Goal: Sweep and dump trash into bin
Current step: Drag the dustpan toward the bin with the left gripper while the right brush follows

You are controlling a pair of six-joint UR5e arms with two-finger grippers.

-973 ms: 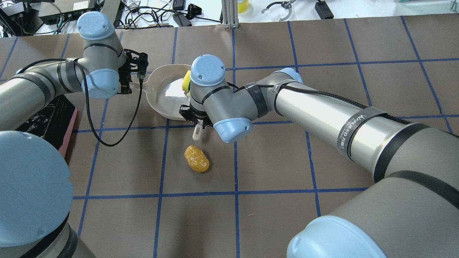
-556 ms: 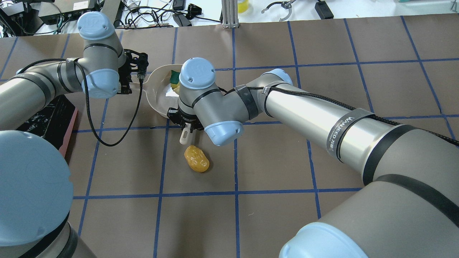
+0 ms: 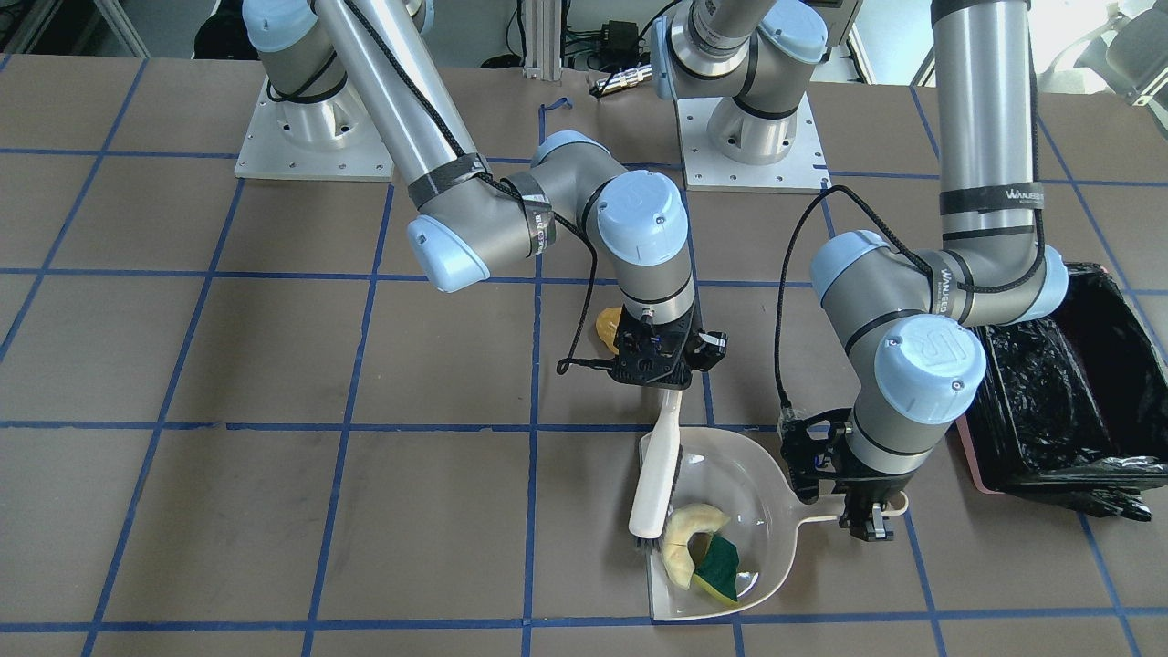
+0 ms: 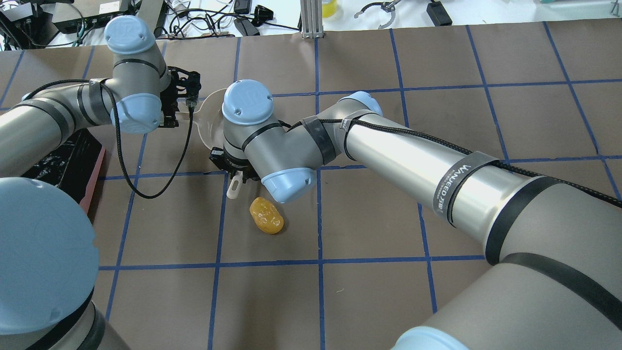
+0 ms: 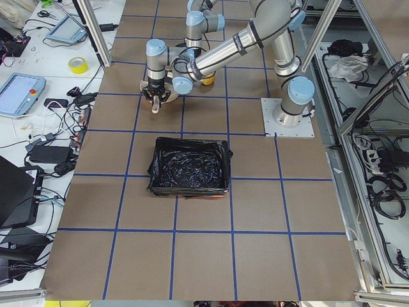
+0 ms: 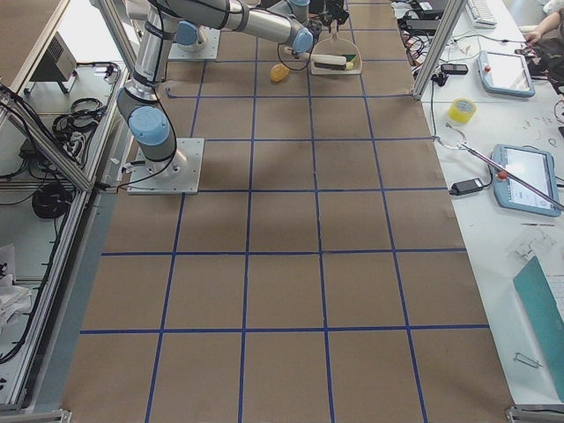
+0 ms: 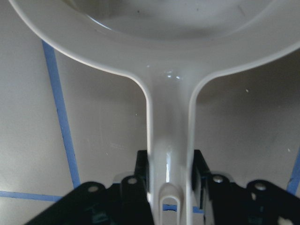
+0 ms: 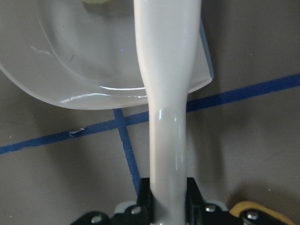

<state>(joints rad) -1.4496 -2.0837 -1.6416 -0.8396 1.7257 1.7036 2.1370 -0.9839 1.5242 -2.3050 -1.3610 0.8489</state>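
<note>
Brown blue-gridded table (cables beyond); left tool grips dustpan, right tool brush.

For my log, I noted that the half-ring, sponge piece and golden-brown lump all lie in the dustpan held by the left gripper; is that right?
Not quite: the golden-brown lump lies on the table outside the dustpan, as the overhead exterior view shows. The half-ring and sponge piece are inside, the left gripper holding it.
</note>
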